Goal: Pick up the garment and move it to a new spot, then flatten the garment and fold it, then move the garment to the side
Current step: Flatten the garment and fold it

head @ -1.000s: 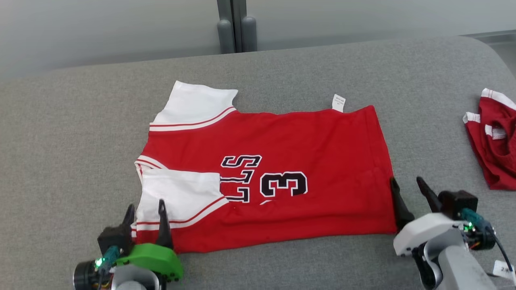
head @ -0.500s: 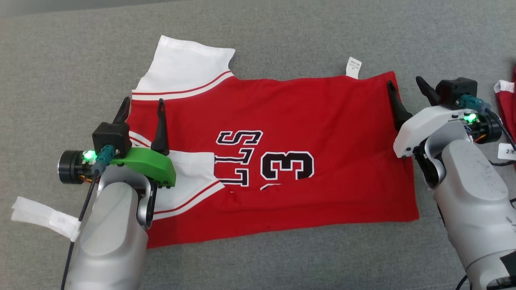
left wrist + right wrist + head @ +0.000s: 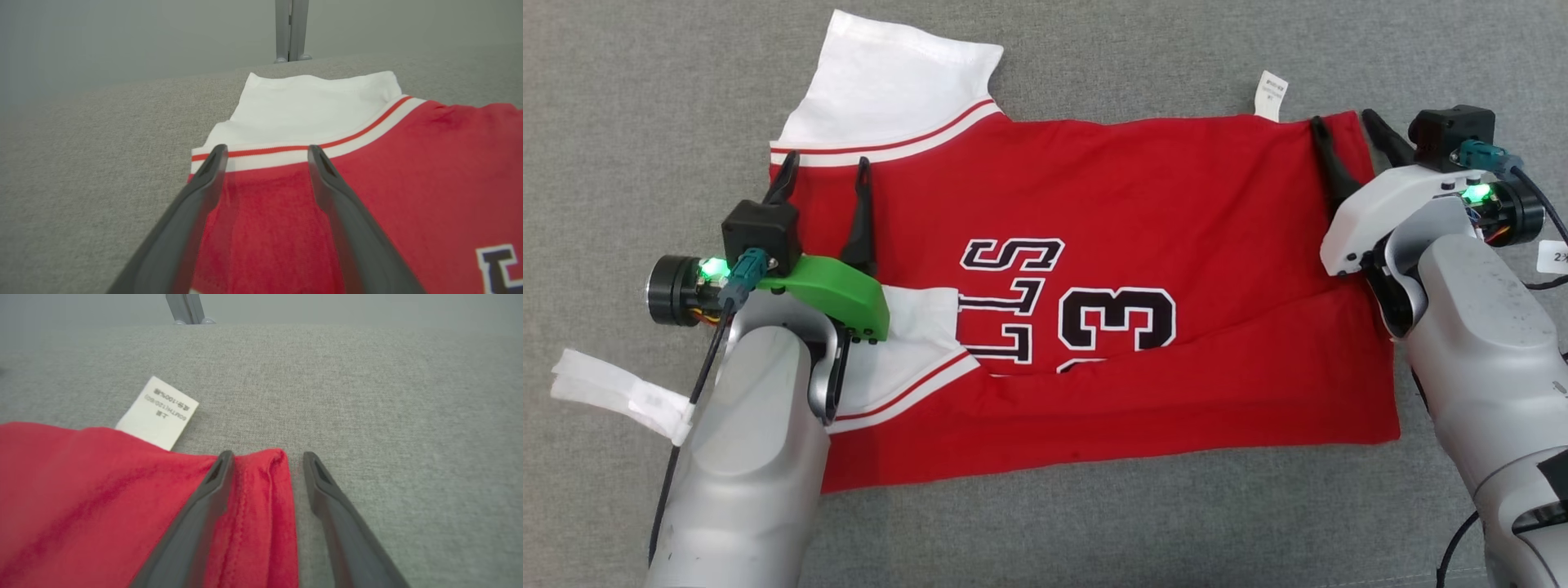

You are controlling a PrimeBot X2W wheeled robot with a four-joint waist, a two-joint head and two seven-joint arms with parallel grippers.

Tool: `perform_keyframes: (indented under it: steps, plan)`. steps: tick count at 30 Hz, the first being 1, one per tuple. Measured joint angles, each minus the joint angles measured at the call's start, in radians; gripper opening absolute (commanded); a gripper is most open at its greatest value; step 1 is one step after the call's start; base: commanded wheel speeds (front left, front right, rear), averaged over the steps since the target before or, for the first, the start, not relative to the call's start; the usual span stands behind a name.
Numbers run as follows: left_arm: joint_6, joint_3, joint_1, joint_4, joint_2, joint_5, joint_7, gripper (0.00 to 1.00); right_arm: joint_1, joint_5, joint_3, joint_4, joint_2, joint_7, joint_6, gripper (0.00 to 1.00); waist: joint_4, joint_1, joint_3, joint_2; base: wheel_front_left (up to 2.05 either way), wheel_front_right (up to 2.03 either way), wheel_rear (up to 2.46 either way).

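Observation:
The red jersey garment (image 3: pixel 1111 229) lies spread sideways on the grey surface, near edge folded up over part of its black "13" and letters. Its far white sleeve (image 3: pixel 890 82) points away; the near sleeve is folded onto the body. My left gripper (image 3: pixel 825 167) is open over the shoulder beside the red-white stripe trim (image 3: pixel 286 153). My right gripper (image 3: pixel 1343 122) is open astride the far hem corner (image 3: pixel 273 465), one finger on the cloth, the other on the bare surface. A white care label (image 3: pixel 157 412) sticks out past that hem.
The grey fabric surface (image 3: pixel 645 98) runs all round the garment. A white paper tag (image 3: pixel 613 392) hangs from my left forearm. Grey posts (image 3: pixel 291 30) stand beyond the far edge.
The head camera has tilted down and closer, and the small red cloth has left its view. Both grippers have reached forward from the jersey's near edge to its far shoulder and hem corner.

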Motion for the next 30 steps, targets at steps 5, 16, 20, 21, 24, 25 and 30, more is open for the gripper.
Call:
perform_keyframes:
  steps: [5, 16, 20, 21, 24, 25, 30]
  plan:
    - [-0.015, -0.007, -0.07, 0.016, 0.011, 0.016, 0.0, 1.0, -0.018, 0.032, 0.037, 0.019, -0.001, -0.03, 0.0, 0.0, -0.004, 0.0, 0.01, 0.0, 0.0, 0.0, 0.0]
    - [-0.055, -0.099, -0.379, 0.23, 0.1, -0.013, 0.161, 1.0, -0.075, 0.097, 0.124, 0.008, 0.025, -0.069, 0.0, 0.0, -0.05, 0.0, 0.065, 0.0, 0.0, 0.0, 0.0]
    - [-0.056, -0.204, -0.459, 0.262, 0.145, -0.128, 0.293, 1.0, -0.094, 0.123, 0.159, -0.001, 0.035, -0.077, 0.0, 0.0, -0.078, -0.0001, 0.088, 0.0, 0.0, 0.0, 0.0]
    - [-0.056, -0.23, -0.477, 0.26, 0.161, -0.178, 0.335, 1.0, -0.099, 0.129, 0.167, -0.003, 0.037, -0.077, 0.0, 0.0, -0.085, -0.0001, 0.095, 0.0, 0.0, 0.0, 0.0]
    - [-0.057, -0.299, -0.511, 0.243, 0.216, -0.297, 0.443, 1.0, -0.113, 0.147, 0.188, -0.008, 0.04, -0.081, 0.0, 0.0, -0.105, -0.0001, 0.112, 0.0, 0.0, 0.0, 0.0]
    - [-0.057, -0.315, -0.52, 0.237, 0.238, -0.335, 0.477, 1.0, -0.118, 0.153, 0.196, -0.01, 0.042, -0.081, 0.0, 0.0, -0.111, -0.0001, 0.117, 0.0, 0.0, 0.0, 0.0]
    - [-0.057, -0.391, -0.542, 0.201, 0.315, -0.453, 0.568, 1.0, -0.137, 0.183, 0.218, -0.011, 0.052, -0.086, 0.002, 0.0, -0.139, -0.0001, 0.138, 0.0, 0.0, 0.0, 0.0]
